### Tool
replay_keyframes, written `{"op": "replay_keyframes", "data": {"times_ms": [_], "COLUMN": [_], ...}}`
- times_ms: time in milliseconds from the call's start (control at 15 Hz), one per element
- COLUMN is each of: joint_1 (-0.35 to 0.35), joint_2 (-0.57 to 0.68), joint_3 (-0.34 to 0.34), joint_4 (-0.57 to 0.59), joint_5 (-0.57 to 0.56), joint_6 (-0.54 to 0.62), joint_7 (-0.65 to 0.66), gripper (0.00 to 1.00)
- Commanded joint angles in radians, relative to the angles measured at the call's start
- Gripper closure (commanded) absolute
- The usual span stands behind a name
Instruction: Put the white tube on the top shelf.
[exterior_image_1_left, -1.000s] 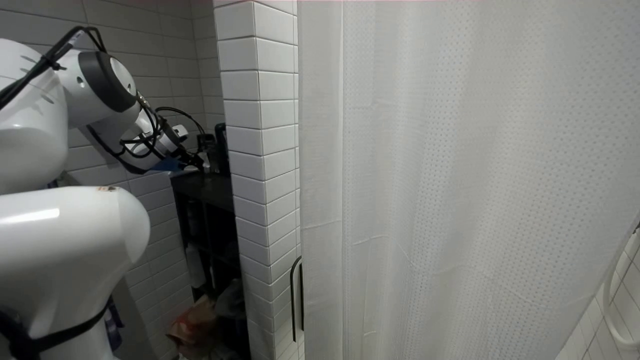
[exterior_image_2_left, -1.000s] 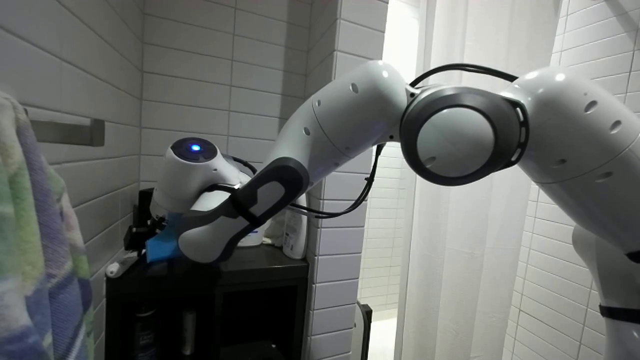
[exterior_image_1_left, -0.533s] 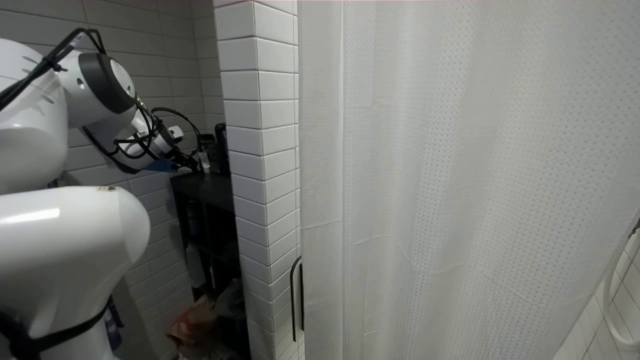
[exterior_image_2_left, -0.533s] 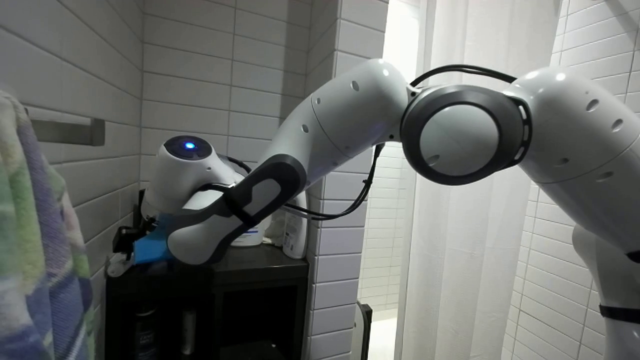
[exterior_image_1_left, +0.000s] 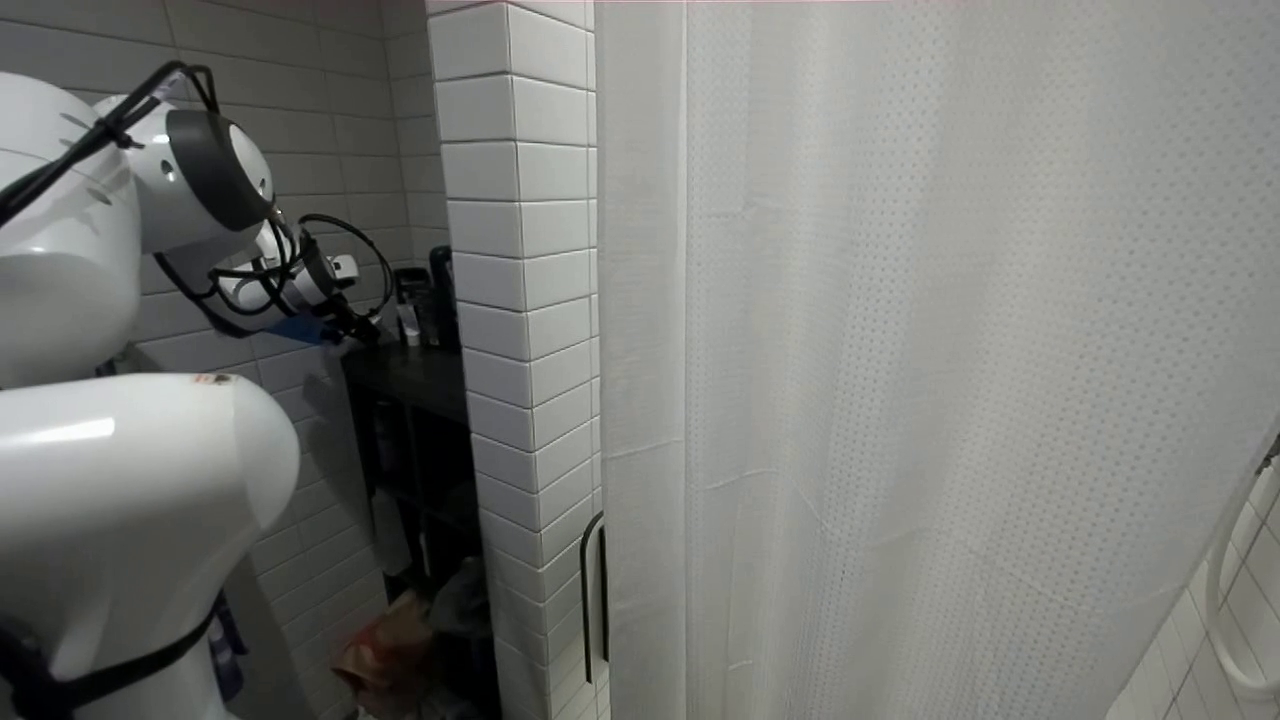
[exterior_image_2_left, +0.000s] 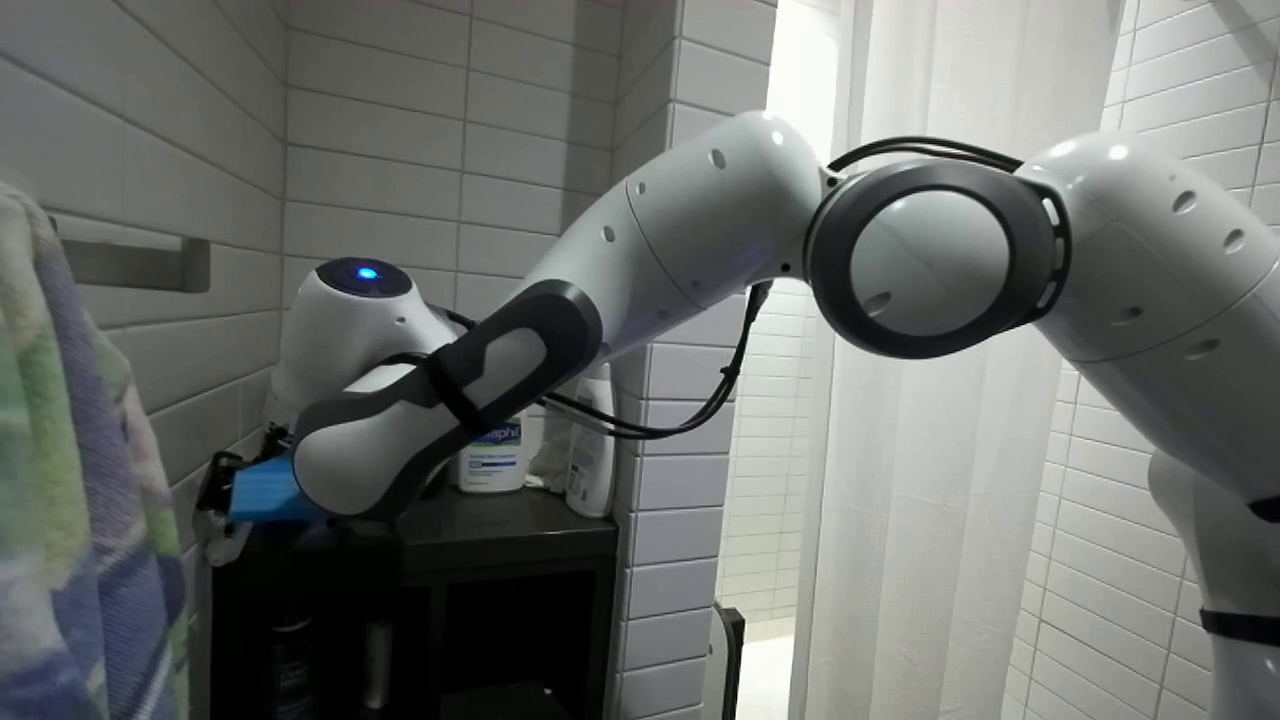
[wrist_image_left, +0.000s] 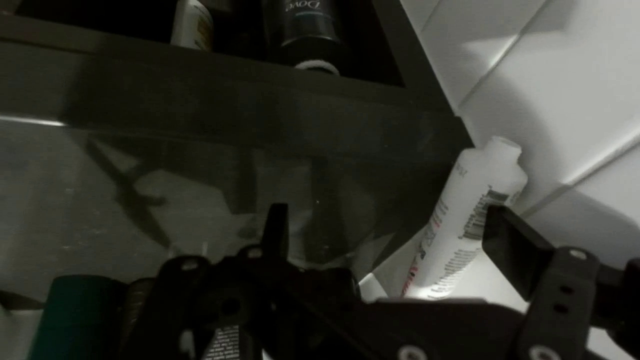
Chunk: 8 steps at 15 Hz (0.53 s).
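Over the last second the arm (exterior_image_2_left: 740, 220) has been carried toward the side wall (exterior_image_2_left: 170, 380), and more of a labelled bottle (exterior_image_2_left: 492, 465) on the top shelf (exterior_image_2_left: 520, 513) has been uncovered in an exterior view. The white tube (wrist_image_left: 460, 220) now appears slanted more steeply there, so a small nudge may have been given to it. It is found at the shelf's front corner on the wall side, tilted and close to the wall. The hand (wrist_image_left: 387, 220) is spread wide apart and nothing is gripped; in the wrist view the tube is partly covered by one side of it, but whether it is touched cannot be told. The task is judged nearly done, yet the tube's footing looks doubtful: it could be tipped over the edge, and a gentle push inward or a fresh grip seems to be called for.

The shelf is dark, faintly glossy and flecked with specks. A white bottle (exterior_image_2_left: 592, 445) is stood beside the labelled one. Below, a black can (wrist_image_left: 305, 30) is kept inside the rack (exterior_image_2_left: 430, 610). The room is tiled in white; a pastel towel (exterior_image_2_left: 90, 480) is hung near a metal bar (exterior_image_2_left: 140, 266), and a pale curtain (exterior_image_1_left: 880, 350) is drawn.
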Motion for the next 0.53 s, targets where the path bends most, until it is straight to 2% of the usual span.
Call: {"op": "replay_keyframes", "data": {"times_ms": [0,467], "joint_1": [-0.024,-0.086], "joint_2": [0.002,-0.003], "joint_3": [0.028,0.115], "joint_4": [0.034,0.057], "joint_5": [0.033,0.115], "joint_6": [-0.027,-0.055], "joint_7": [-0.007,-0.037], "gripper": [0.00,0.00]}}
